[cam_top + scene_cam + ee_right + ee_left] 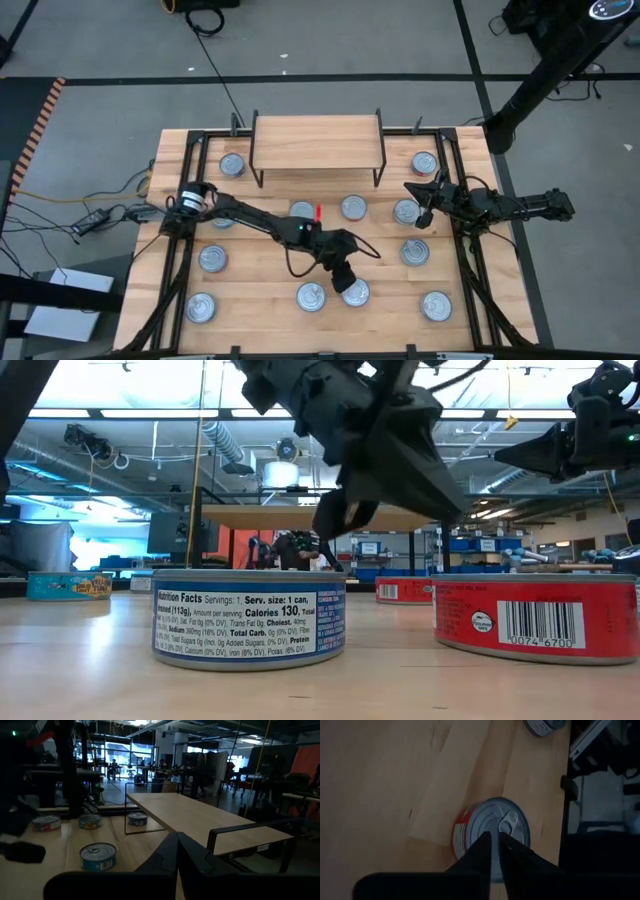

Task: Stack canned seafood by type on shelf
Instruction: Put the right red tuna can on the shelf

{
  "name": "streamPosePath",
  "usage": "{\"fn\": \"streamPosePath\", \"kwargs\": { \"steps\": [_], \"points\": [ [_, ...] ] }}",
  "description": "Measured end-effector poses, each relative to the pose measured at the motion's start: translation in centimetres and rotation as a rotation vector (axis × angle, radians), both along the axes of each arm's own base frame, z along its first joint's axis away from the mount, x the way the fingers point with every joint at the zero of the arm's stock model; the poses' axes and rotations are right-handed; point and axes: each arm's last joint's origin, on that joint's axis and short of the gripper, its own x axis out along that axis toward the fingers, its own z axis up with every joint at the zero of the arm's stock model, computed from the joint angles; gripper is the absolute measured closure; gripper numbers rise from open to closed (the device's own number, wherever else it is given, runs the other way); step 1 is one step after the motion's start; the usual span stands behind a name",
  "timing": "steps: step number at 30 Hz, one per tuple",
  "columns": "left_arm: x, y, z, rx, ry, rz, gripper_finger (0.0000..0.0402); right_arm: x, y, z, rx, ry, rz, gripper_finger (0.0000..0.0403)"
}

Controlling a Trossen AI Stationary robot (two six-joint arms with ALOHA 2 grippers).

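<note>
Tins scattered flat on wooden tabletop (180, 150), squat round, shiny silver pull-tab tops; red-label tin (490, 832) under left gripper (347, 284) at 6 o'clock of table; left fingers nearly together, narrow slit, gripping nothing; blue-label tin (249, 618) beside it, printed nutrition panel; shelf (316, 142) at 12 o'clock, light-wood board, thin black legs, top bare; right gripper (414, 190) at 2 o'clock, closed, holding nothing, above teal tin (98, 856).

Twelve tins (213, 258) are sitting on the tabletop (260, 305): two flanking the upper centre, four across the middle, two lower at the sides, four along the bottom. One shelf (316, 140) is standing at upper centre. Two arms (250, 213) are reaching in, one from each side.
</note>
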Motion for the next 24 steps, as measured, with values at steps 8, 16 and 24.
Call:
{"fn": "streamPosePath", "kwargs": {
  "steps": [8,16,24],
  "points": [
    [-0.1,-0.1,-0.2,-0.026,0.031,0.011,0.0299,0.0,0.0,0.0,0.0,0.0,0.0,0.0384],
    [0.2,-1.2,-1.4,-0.053,0.039,0.021,0.0295,0.0,0.0,0.0,0.0,-0.004,0.0,0.0384],
    [0.2,-1.0,-2.7,0.004,0.086,0.088,0.0295,0.0,0.0,0.1,0.001,-0.014,0.0,0.0384]
  ]
}}
